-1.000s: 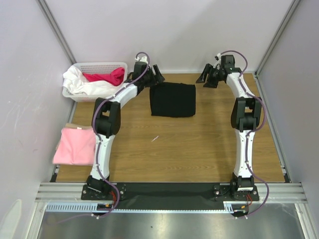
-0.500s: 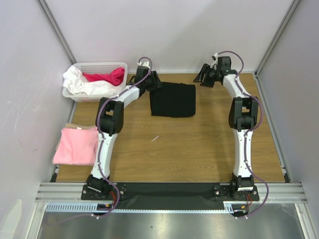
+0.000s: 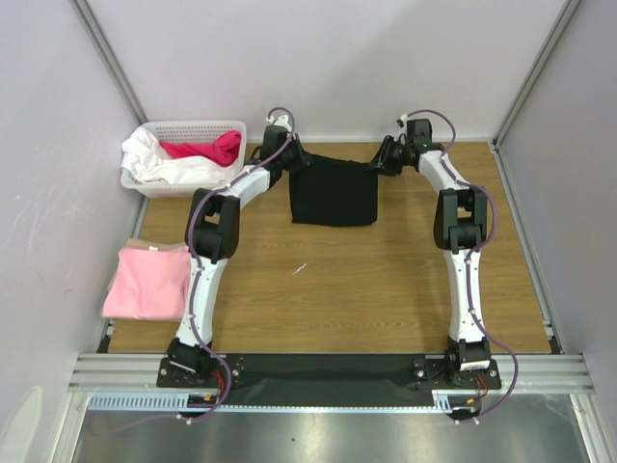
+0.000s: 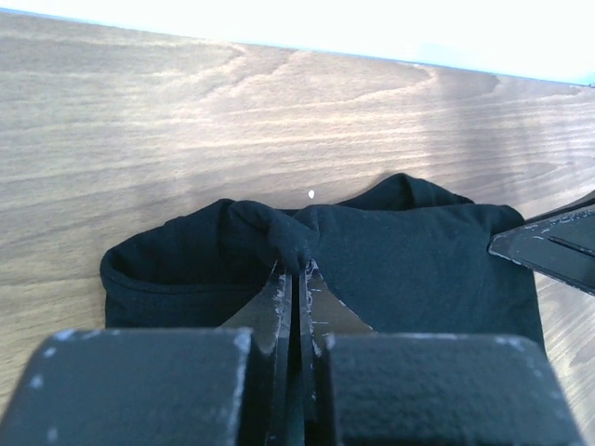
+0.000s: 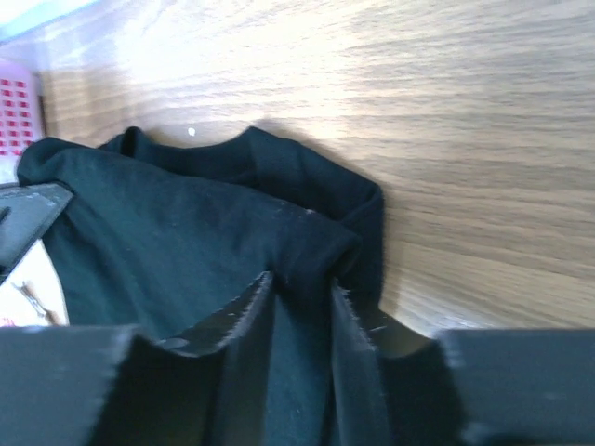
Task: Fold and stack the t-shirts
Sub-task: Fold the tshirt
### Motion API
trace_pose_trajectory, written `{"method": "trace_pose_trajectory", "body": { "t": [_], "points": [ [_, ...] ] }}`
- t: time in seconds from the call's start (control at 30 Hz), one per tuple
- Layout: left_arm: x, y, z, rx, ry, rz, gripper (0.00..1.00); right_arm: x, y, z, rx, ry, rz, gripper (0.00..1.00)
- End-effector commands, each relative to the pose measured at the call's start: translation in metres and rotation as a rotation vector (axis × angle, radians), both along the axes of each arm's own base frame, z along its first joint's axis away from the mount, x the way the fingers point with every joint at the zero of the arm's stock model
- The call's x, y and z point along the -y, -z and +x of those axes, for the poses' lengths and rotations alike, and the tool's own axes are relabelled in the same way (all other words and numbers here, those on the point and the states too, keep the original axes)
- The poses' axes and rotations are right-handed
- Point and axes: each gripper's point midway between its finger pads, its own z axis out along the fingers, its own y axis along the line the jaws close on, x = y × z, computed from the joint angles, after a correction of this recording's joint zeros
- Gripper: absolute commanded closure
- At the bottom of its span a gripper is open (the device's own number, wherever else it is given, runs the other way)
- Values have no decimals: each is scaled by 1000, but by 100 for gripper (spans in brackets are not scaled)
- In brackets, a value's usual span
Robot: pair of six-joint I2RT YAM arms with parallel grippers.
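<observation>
The black t-shirt [image 3: 333,193] lies folded into a rectangle at the far middle of the table. My left gripper [image 3: 294,162] is at its far left corner. In the left wrist view that gripper [image 4: 299,269] is shut on a pinched bunch of the black cloth [image 4: 409,251]. My right gripper [image 3: 379,164] is at the far right corner. In the right wrist view a fold of the shirt [image 5: 167,242] sits between its narrowly spaced fingers [image 5: 302,283]. The light pink t-shirt [image 3: 145,282] lies folded at the table's left edge, away from both grippers.
A white basket [image 3: 193,128] with white and red cloth in it stands at the far left, close to the left arm. Walls enclose the table on the left, the far side and the right.
Both grippers have moved inward onto the black shirt's far corners. The left one has shut on the cloth, and the right one has narrowed around a fold.
</observation>
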Motion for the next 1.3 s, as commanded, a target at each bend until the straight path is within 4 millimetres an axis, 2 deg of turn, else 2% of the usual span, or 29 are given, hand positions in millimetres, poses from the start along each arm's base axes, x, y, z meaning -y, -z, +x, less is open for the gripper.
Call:
{"method": "trace_pose_trajectory", "body": {
  "t": [0.0,0.03,0.1,0.17,0.2,0.23,0.27,0.33,0.37,0.4,0.43,0.5,0.53,0.6,0.67,0.7,0.73,0.83,0.9,0.93,0.97,1.03,1.07,1.1,1.13,1.17,1.2,1.27],
  "points": [
    [1,-48,11,114,-12,-39,99,-13,-29,11,85,-24,47,72],
    [1,-52,10,117,-12,-39,100,-15,-30,11,87,-27,46,82],
    [-1,-56,8,125,-18,-37,100,-18,-35,9,97,-36,41,93],
    [-3,-69,1,147,-27,-45,100,-20,-39,8,111,-41,29,97],
    [-6,-73,-1,157,-40,-44,100,-20,-50,8,134,-45,27,99],
    [-10,-64,-8,140,-49,-34,100,-21,-51,7,143,-46,26,100],
    [-11,-88,-12,183,-56,-47,100,-19,-54,8,153,-39,22,100],
    [-19,-97,-18,204,-101,-45,100,-21,-71,8,196,-44,25,100],
    [-25,-85,-27,180,-119,-37,100,-22,-72,5,196,-47,25,100],
    [-28,-107,-31,223,-138,-66,100,-23,-77,5,209,-50,27,100],
    [-33,-99,-37,208,-157,-59,99,-24,-90,5,244,-56,28,100],
    [-36,-115,-43,240,-169,-72,100,-28,-97,3,270,-65,30,100],
    [-38,-111,-46,229,-175,-67,100,-28,-104,2,287,-65,32,100],
    [-43,-120,-51,245,-204,-71,100,-35,-110,0,306,-80,32,100],
    [-50,-113,-58,224,-238,-61,100,-40,-115,-1,320,-90,34,100],
    [-53,-121,-62,228,-261,-79,100,-41,-117,-1,327,-94,34,100],
    [-62,-111,-67,206,-300,-65,100,-43,-115,-1,323,-96,35,100],
    [-69,-100,-79,170,-339,-71,100,-49,-104,-3,303,-107,35,100],
    [-71,-90,-80,144,-350,-65,100,-52,-95,-2,290,-114,34,100],
    [-71,-82,-79,121,-358,-61,99,-53,-94,-1,291,-118,33,100],
    [-74,-76,-79,95,-383,-69,100,-54,-84,0,278,-124,34,100],
    [-79,-67,-79,66,-422,-70,100,-58,-86,3,291,-143,39,100],
    [-85,-61,-80,48,-460,-68,100,-59,-75,6,279,-149,40,100],
    [-89,-55,-81,37,-478,-63,100,-62,-81,9,299,-159,47,100],
    [-91,-53,-81,34,-488,-62,99,-61,-78,12,300,-156,48,100],
    [-97,-47,-78,27,-507,-68,100,-63,-76,14,298,-158,51,100],
    [-99,-42,-76,15,-514,-74,100,-64,-64,17,286,-159,52,99],
    [-102,-39,-66,19,-510,-103,100,-66,-69,22,299,-153,70,99]
  ]
}}
